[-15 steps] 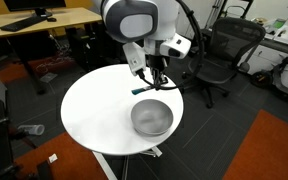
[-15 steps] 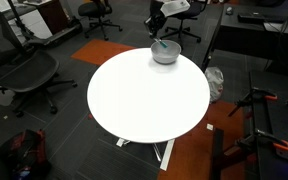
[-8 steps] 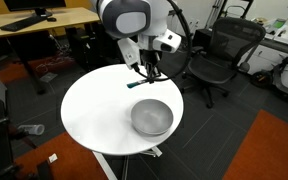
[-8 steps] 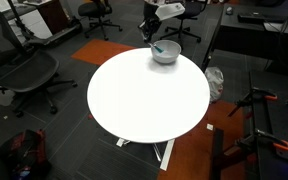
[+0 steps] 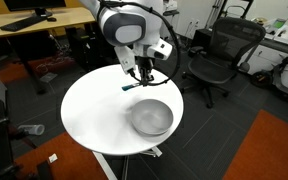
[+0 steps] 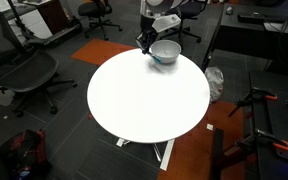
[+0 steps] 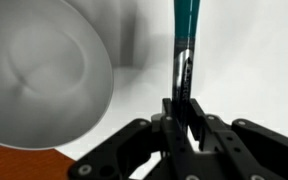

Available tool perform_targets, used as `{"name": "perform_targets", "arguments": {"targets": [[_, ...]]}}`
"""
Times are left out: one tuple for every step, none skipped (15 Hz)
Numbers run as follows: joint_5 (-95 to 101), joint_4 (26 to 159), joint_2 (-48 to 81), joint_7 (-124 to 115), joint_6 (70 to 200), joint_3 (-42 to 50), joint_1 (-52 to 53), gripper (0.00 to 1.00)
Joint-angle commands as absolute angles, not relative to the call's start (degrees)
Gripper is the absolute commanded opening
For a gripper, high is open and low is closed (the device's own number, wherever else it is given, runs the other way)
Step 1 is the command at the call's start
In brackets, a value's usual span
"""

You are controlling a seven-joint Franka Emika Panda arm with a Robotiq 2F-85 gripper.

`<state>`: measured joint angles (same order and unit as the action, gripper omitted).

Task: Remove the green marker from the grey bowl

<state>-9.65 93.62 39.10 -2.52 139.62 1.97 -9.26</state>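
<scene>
My gripper [image 7: 182,112] is closed down narrow on the green marker [image 7: 181,45], with my fingers [image 7: 199,120] pressing its dark barrel from both sides near one end. In the wrist view the marker runs straight out from my fingertips, its teal part farthest from me. It lies wholly outside the grey bowl [image 7: 39,75], beside the bowl's rim, with a strip of the white table [image 7: 254,60] showing between them. In an exterior view my gripper [image 5: 142,76] hangs over the table [image 5: 94,110] near the bowl [image 5: 151,118], off to one side of its rim and not above its hollow. The marker [image 5: 131,86] shows there as a short stick with a teal end sticking out sideways from my fingers, pointing away from the bowl. Its free end hangs well above the tabletop. In an exterior view taken from across the table [image 6: 149,100], my gripper [image 6: 144,42] stands just beside the bowl [image 6: 165,51], which sits upright close to the table's edge. The marker shows there as a small teal strip below my fingers.
</scene>
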Motion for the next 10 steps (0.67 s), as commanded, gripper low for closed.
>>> {"name": "perform_targets", "arguments": {"targets": [[-9.74, 91.15, 41.83, -2.32, 139.56, 1.54, -8.71, 0.05], [-9.75, 90.68, 42.49, -2.32, 139.43, 1.46, -8.62, 0.05], [-9.70, 90.10, 43.24, -2.45, 139.32, 1.49, -8.46, 0.05], [-9.61, 89.61, 43.91, -2.58, 139.34, 1.56, -8.29, 0.05], [-9.48, 89.08, 44.57, -2.75, 139.25, 1.65, -8.10, 0.05], [-9.41, 88.54, 45.22, -2.74, 139.11, 1.66, -8.01, 0.05], [-9.34, 88.09, 45.75, -2.81, 138.97, 1.71, -7.93, 0.05], [-9.30, 87.77, 46.12, -3.17, 139.03, 1.84, -7.77, 0.44], [-9.11, 87.40, 46.45, -2.99, 138.47, 1.86, -7.73, 0.44], [-9.03, 87.31, 46.53, -3.00, 138.44, 1.90, -7.65, 0.49]]}}
